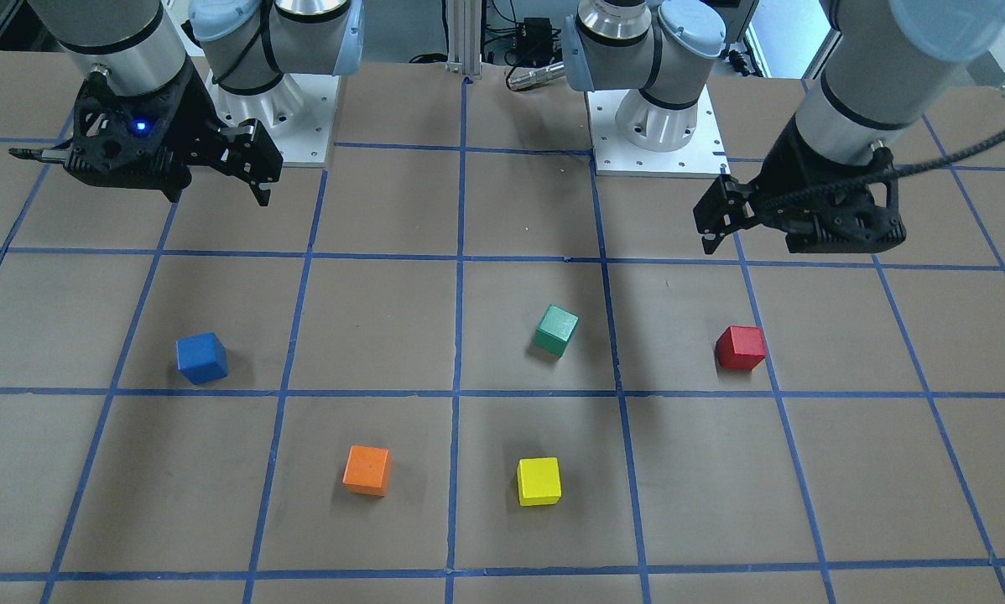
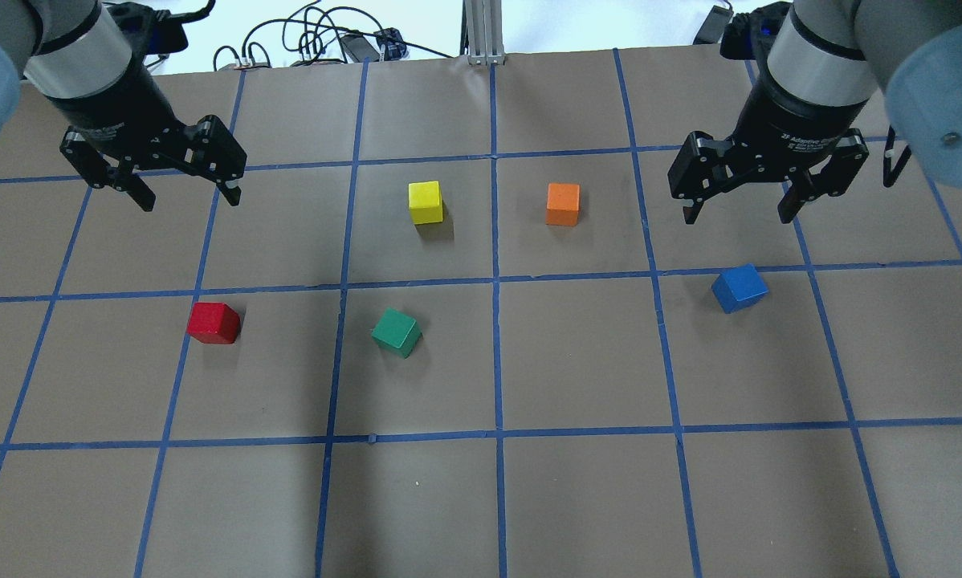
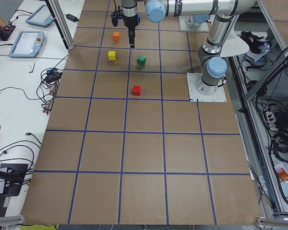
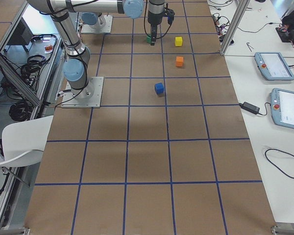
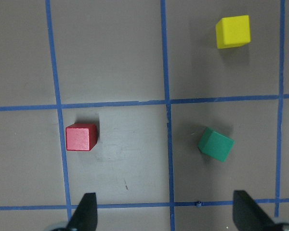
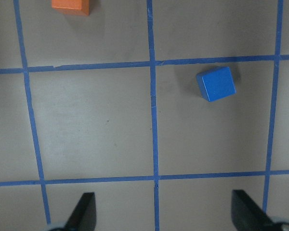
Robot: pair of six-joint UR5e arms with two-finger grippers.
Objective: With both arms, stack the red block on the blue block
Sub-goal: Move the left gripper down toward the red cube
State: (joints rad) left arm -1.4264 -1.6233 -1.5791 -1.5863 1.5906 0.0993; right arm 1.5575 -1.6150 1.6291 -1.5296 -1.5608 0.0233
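Overhead, you see the left gripper [image 2: 189, 201] at upper left, jaws spread and empty, the red block [image 2: 214, 323] on the table [image 2: 497, 498] below it in frame; the right gripper [image 2: 738, 217], likewise spread, hangs upper right by the blue block [image 2: 739, 288], each seemingly staged for its own cube

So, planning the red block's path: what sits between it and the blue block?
The green block, nearer the red block than the blue block; otherwise bare table, in the overhead view.
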